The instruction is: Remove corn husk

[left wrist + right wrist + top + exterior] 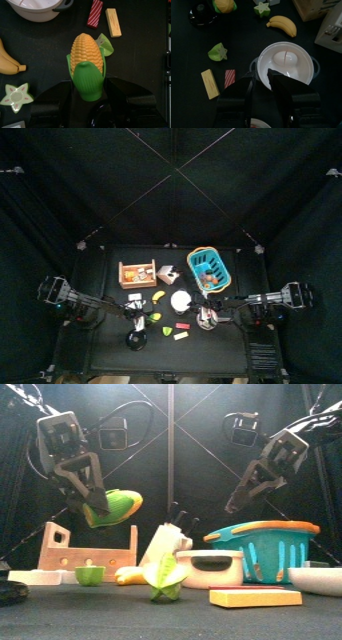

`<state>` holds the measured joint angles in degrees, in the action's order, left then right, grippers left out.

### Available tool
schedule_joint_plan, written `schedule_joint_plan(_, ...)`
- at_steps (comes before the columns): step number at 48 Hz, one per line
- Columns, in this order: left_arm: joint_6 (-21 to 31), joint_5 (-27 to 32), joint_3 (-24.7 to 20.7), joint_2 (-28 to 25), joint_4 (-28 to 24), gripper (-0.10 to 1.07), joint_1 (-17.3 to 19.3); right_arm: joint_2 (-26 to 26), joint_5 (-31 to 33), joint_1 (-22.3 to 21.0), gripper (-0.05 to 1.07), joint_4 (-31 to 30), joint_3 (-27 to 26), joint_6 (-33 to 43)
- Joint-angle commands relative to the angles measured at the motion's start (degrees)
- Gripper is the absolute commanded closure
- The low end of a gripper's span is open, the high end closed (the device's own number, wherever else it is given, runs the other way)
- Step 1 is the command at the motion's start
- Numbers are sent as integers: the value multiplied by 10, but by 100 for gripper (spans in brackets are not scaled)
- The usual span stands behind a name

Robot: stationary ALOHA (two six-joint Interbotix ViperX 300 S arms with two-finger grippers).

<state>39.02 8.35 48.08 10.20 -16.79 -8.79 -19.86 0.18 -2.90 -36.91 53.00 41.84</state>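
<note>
Honestly, from the top view the bench (pixel 94 353) is looking crowded. The rack (pixel 136 275) and blue basket (pixel 210 268) are sitting at the back, and the small stuff between the two arms is too tiny to sort out here.

Front view: the left jaws are holding the husk (pixel 124 506) up in the air, well above the bench, with the cob (pixel 100 512) peeking out yellow. The right jaws are hanging on the other side, well apart from it, above the white pot's edge. Below, a pale wedge (pixel 163 544) and a green piece (pixel 163 576) are lying close to any drop, with the white pot (pixel 214 567) and a yellow block (pixel 254 597) off to the side.

Left wrist: the jaws are clamping the green end of the husk, not the bare cob. That's what's worrying me. If the other arm tugs a leaf, the cob could be sliding out and falling, or the pinched husk just isn't coming off. A banana (pixel 8 57) and star (pixel 17 95) are lying off to one side.

Right wrist: the jaws are standing fairly wide and holding nothing, hovering over the pot. They're needing a long reach across, and coming in low risks knocking the pot or the red striped piece (pixel 229 78).
</note>
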Motion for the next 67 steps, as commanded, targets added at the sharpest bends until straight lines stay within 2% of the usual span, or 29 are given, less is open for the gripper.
schedule_joint_plan(1, -4, -20, -8, 8, -6, 35, 5, -13, -2, -2, 34, -12, -25, -1)
schedule_joint_plan(7, -18, -75, -11, 13, -42, 35, 16, -18, -6, -2, 34, -40, -47, -1)
schedule_joint_plan(12, -34, -129, 1, 18, -93, 35, 32, -25, -10, -2, 34, -57, -69, 2)
schedule_joint_plan(16, -49, -166, 9, 18, -146, 35, 72, -31, -23, -2, 34, -56, -87, 4)
schedule_joint_plan(26, -70, -180, -11, 5, -212, 36, 136, -15, -72, 3, 34, -41, -126, 2)
schedule_joint_plan(31, -85, -181, -25, -8, -236, 36, 156, 10, -83, -2, 34, -36, -144, 6)
schedule_joint_plan(38, -95, -181, -49, -31, -243, 36, 162, 46, -79, -3, 33, -8, -172, 6)
schedule_joint_plan(44, -103, -178, -58, -47, -243, 36, 162, 58, -52, -4, 32, -5, -187, 4)
schedule_joint_plan(53, -104, -182, -62, -47, -239, 36, 161, 82, -18, -6, 22, -4, -199, 5)
schedule_joint_plan(67, -105, -231, -66, -54, -238, 36, 158, 113, 9, -10, 12, -7, -231, 3)
